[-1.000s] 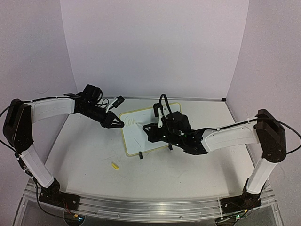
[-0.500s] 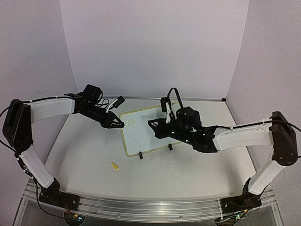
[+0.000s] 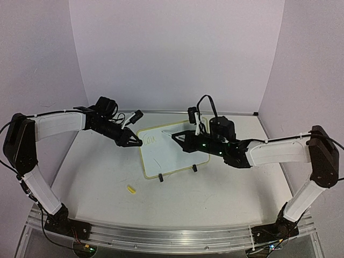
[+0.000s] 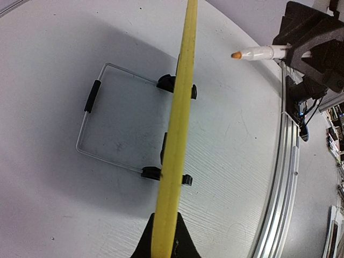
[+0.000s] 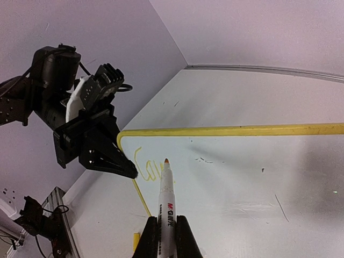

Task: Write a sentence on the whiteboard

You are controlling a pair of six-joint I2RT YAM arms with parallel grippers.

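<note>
White tabletop (image 3: 107, 177), whiteboard (image 3: 166, 156) propped tilted mid-table, left gripper (image 3: 136, 142) clamped shut on its yellow frame edge, right gripper (image 3: 180, 137) closed around marker (image 5: 167, 201), tip beside faint yellow sentence (image 5: 148, 170) start, contact unclear

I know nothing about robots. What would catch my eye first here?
The whiteboard stands tilted in the middle. The left tool pinches its left edge, while the right tool aims a marker at its face, beside a few yellow letters.
</note>
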